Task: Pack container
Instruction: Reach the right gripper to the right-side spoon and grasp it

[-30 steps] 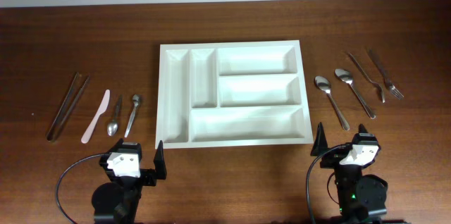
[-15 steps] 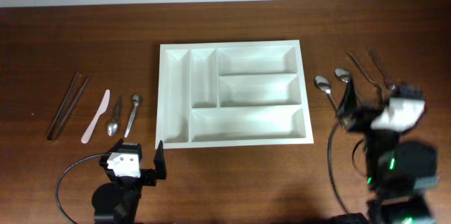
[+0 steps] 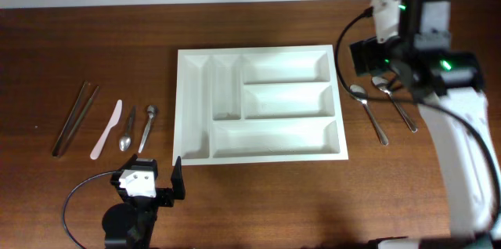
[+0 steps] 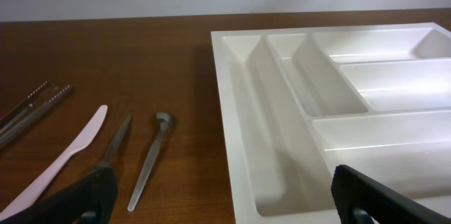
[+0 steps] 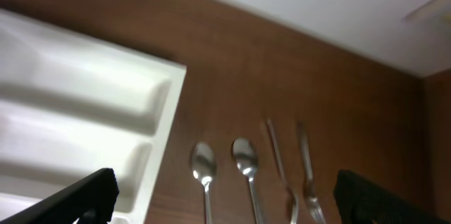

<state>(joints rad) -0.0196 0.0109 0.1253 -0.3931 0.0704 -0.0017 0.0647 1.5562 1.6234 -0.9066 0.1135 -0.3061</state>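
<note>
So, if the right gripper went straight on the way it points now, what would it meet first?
Probably the two silver metal spoons on the wooden table, framed between the open fingers of the right gripper, beside the white plastic cutlery tray. Depth is unclear.

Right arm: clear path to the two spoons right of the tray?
Likely yes: the right gripper hangs over the spoons, fingers spread, nothing covers them, and the tray sits aside.

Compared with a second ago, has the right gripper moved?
Yes. The right gripper has swung from the near right corner of the container away to its far right corner, now over the spoons.
</note>
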